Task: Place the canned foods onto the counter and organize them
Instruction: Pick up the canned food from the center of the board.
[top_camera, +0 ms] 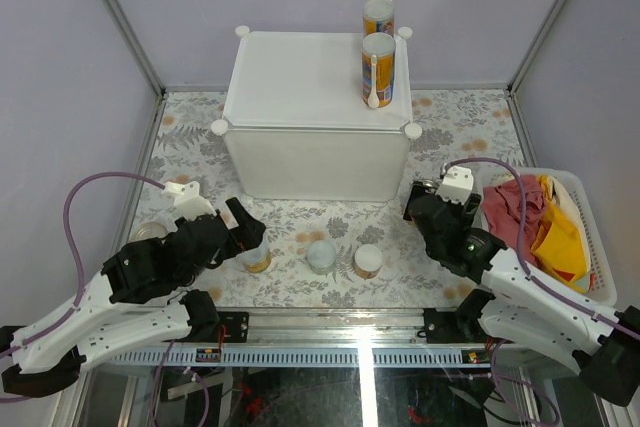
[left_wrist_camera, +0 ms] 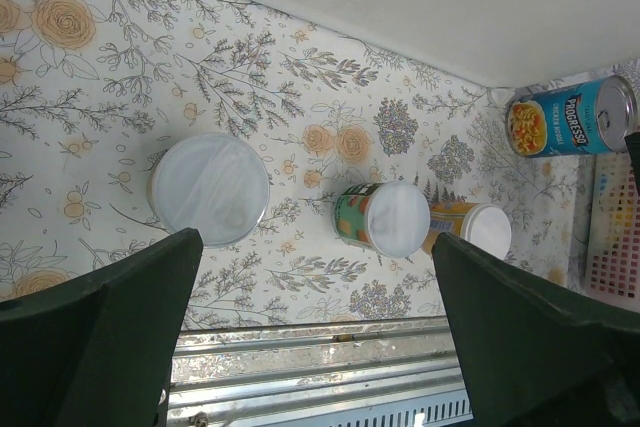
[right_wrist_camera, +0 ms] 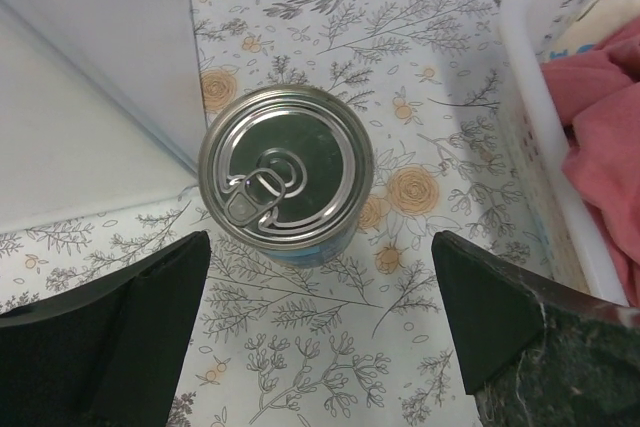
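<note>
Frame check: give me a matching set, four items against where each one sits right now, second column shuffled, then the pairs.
Items
1. tall yellow-orange can
2. blue-labelled tin
3. green-labelled can
4. red and yellow cloth

Places
A. in the white basket
B. on the table, between two other cans
C. on top of the counter, near its right edge
D. on the table beside the counter's front right corner

Pairs: 1-C, 2-D, 3-B, 4-A
</note>
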`<state>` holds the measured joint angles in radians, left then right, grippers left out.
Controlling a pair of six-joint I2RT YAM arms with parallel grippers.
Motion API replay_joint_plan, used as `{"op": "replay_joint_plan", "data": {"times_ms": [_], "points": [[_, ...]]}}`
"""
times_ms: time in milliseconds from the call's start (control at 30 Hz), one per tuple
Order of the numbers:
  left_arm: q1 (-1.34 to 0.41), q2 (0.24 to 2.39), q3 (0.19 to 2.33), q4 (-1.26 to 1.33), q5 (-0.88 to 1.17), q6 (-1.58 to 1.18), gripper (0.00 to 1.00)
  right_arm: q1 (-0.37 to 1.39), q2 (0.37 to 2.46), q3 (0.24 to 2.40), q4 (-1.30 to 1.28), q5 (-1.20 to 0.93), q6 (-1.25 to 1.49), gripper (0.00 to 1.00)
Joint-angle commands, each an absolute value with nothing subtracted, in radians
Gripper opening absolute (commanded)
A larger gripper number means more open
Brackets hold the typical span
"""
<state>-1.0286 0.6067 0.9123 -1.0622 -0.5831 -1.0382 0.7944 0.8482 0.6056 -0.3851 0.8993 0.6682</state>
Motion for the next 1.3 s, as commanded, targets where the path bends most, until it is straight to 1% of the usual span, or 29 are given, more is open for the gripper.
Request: {"op": "replay_joint_plan", "data": {"times_ms": [0, 367, 1267], "points": [[-1.033, 0.594, 0.925, -1.028, -0.593, -1.039, 1.0, 0.754, 0.865, 0.589, -0.225, 0.814, 0.586, 0.99], [-1.033, 0.58, 0.915, -1.039, -0.604, -1.047, 1.0, 0.698, 0.925, 0.59, -0.153, 0.734, 0.543, 0.99], [-1.034, 0.584, 0.912, -1.034, -0.629, -1.016, 1.0, 0.577, 1.075, 0.565, 0.003, 0.645, 0.478, 0.99]]}}
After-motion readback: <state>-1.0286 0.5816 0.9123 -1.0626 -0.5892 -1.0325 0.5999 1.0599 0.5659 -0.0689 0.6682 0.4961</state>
